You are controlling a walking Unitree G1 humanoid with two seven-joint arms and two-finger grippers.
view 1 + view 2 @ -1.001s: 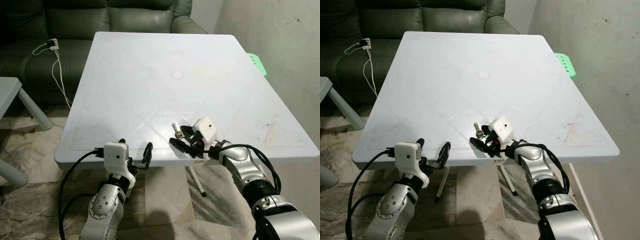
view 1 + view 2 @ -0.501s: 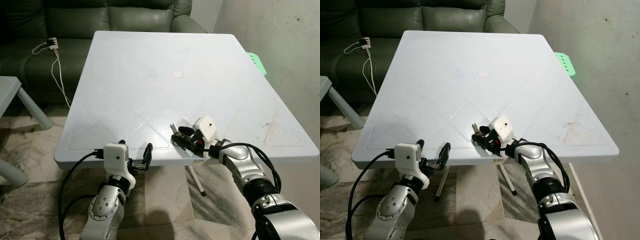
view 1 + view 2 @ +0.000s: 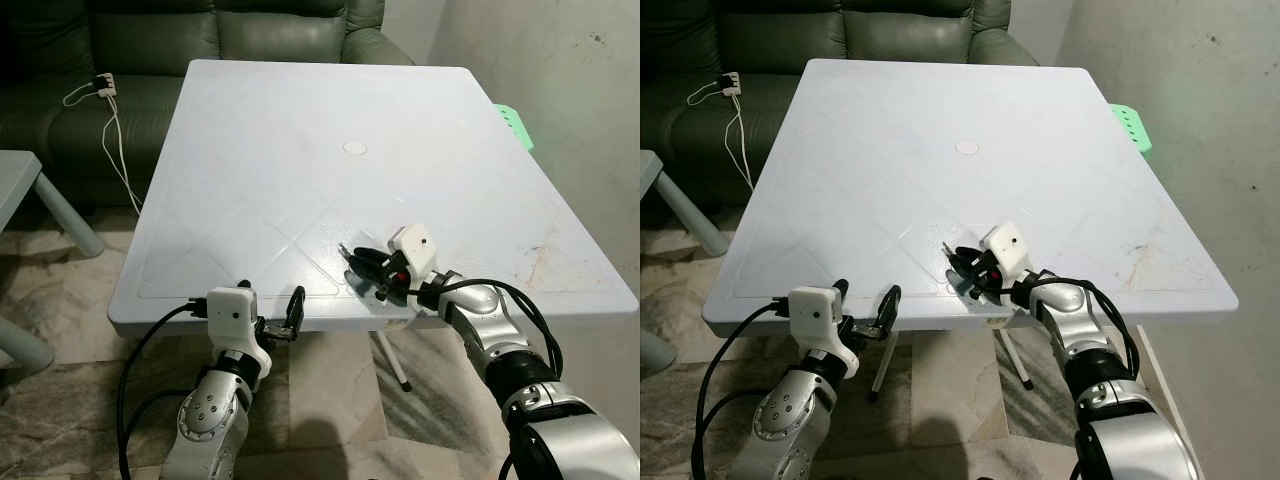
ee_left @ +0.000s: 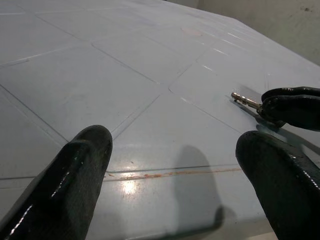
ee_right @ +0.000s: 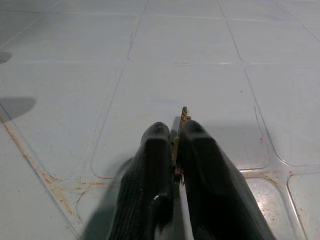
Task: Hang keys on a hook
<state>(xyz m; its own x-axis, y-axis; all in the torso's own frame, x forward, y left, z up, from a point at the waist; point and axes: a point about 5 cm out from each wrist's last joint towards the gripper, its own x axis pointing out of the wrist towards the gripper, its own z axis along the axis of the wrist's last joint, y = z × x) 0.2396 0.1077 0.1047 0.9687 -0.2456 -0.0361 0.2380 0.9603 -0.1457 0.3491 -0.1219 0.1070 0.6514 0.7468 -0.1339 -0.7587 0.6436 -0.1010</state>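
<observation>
White plastic worktop (image 3: 300,130) stands in front of a dark green sofa (image 3: 150,40). The right gripper (image 3: 358,270) is low over the near part of the worktop, and its two black fingers (image 5: 155,150) are pressed together on the keys (image 5: 183,116); a thin metal tip comes out between them. The left gripper (image 3: 268,312) is at the near edge of the worktop, with its fingers spread apart and nothing between them. A white cable (image 3: 112,130) hangs from the sofa.
</observation>
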